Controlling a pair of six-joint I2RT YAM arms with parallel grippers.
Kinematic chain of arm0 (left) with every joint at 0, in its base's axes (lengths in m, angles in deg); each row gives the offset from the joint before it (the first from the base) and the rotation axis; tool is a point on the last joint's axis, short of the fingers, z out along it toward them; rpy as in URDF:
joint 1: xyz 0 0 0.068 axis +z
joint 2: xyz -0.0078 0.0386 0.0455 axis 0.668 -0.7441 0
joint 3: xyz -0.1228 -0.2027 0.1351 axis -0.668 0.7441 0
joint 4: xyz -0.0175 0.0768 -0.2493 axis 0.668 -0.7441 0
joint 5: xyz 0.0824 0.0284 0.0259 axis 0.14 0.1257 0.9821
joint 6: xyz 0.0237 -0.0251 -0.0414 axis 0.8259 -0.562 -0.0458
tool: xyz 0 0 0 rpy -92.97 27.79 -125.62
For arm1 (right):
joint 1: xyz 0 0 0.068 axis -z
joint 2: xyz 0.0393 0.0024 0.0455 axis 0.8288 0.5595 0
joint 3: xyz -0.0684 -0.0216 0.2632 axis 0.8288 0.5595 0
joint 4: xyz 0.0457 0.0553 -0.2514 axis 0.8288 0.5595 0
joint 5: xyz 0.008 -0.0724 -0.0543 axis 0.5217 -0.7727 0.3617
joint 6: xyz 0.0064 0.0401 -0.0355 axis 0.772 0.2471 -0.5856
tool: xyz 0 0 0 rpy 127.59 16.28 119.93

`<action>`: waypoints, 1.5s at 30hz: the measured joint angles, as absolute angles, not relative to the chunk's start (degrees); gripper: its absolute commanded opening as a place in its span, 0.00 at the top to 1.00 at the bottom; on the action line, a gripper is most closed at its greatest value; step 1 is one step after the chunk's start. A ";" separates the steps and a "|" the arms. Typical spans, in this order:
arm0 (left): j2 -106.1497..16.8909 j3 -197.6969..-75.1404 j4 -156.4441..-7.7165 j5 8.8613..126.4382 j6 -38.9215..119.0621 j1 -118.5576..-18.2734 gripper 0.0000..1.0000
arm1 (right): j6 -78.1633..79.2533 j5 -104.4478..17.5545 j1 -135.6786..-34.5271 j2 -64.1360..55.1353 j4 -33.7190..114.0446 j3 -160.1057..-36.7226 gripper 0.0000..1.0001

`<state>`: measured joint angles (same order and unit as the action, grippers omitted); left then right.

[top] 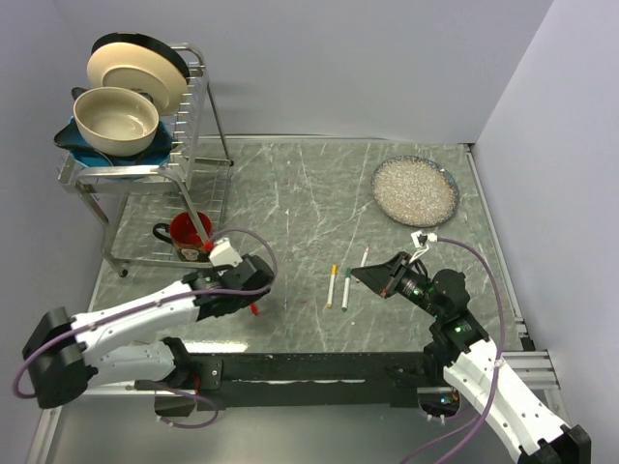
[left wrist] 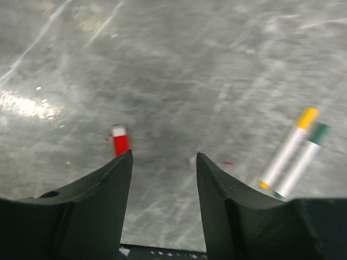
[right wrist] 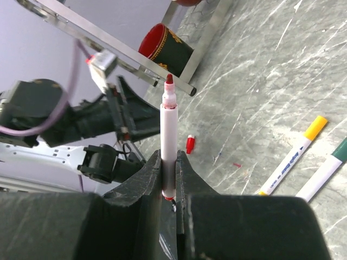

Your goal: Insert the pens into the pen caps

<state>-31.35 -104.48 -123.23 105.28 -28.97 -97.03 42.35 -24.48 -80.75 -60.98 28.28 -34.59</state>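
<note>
Up front, right gripper (right wrist: 169, 162) was clamped on the uncapped red pen (right wrist: 168, 130), left gripper (left wrist: 164, 160) hung open right by the red cap (left wrist: 120, 142) lying on the table (left wrist: 162, 65).

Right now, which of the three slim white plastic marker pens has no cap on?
The red-tipped pen clamped in the right gripper: its tip is bare. The yellow-capped pen and the green-capped pen lie on the table.

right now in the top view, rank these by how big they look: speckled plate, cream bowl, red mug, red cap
1-2. speckled plate and cream bowl: they look about alike. The bowl sits higher, nearer the camera, so I won't rank them.
3. red mug
4. red cap
</note>
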 measured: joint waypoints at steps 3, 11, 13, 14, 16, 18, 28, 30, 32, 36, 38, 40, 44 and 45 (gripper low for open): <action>-37.12 -104.81 -125.24 105.32 -30.96 -97.03 0.49 | 42.02 -24.48 -80.75 -60.98 28.43 -34.59 1.00; -50.19 -107.25 -127.38 104.79 -32.09 -96.72 0.52 | 41.43 -24.54 -80.75 -61.22 29.94 -34.59 1.00; -51.13 -107.23 -126.55 103.86 -32.05 -96.24 0.54 | 41.15 -24.67 -80.75 -61.66 30.44 -34.59 1.00; -51.35 -107.19 -126.03 103.31 -32.03 -95.85 0.55 | 40.95 -24.72 -80.75 -61.94 30.68 -34.59 1.00; -51.48 -106.64 -124.70 102.52 -31.92 -95.04 0.57 | 40.56 -24.78 -80.75 -62.53 31.34 -34.62 1.00; -51.48 -106.49 -124.59 102.02 -31.83 -94.45 0.61 | 40.30 -25.00 -80.75 -62.99 31.97 -34.62 1.00; -52.20 -106.79 -125.83 101.89 -30.39 -94.30 0.99 | 39.20 -25.05 -80.75 -62.95 32.87 -34.64 1.00; -51.96 -106.79 -125.53 101.69 -30.02 -94.25 0.99 | 39.05 -24.67 -80.75 -62.55 32.87 -34.64 1.00; -51.61 -106.79 -125.40 101.45 -29.54 -94.21 0.99 | 38.85 -23.89 -80.75 -62.05 32.78 -34.64 1.00; -49.69 -106.84 -123.06 101.10 -27.40 -94.12 0.99 | 38.53 -21.83 -81.80 -59.84 32.17 -34.66 1.00; -46.08 -106.90 -120.37 101.06 -25.19 -94.12 0.99 | 38.37 -21.72 -84.25 -58.56 31.58 -34.66 1.00; -39.96 -106.90 -115.08 100.73 -20.66 -94.23 0.99 | 38.33 -22.18 -88.71 -57.27 30.70 -34.77 1.00; -25.73 -104.87 -100.17 96.99 -11.77 -94.60 0.99 | 38.20 -24.70 -100.07 -52.37 26.77 -35.95 1.00; -21.60 -103.67 -95.30 95.46 -8.86 -94.65 0.99 | 38.11 -24.91 -102.94 -50.45 25.22 -36.56 1.00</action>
<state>-21.60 -103.67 -95.30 95.46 -8.86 -94.65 38.11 -24.91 -102.94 -50.45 25.22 -36.56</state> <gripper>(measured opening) 0.060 0.153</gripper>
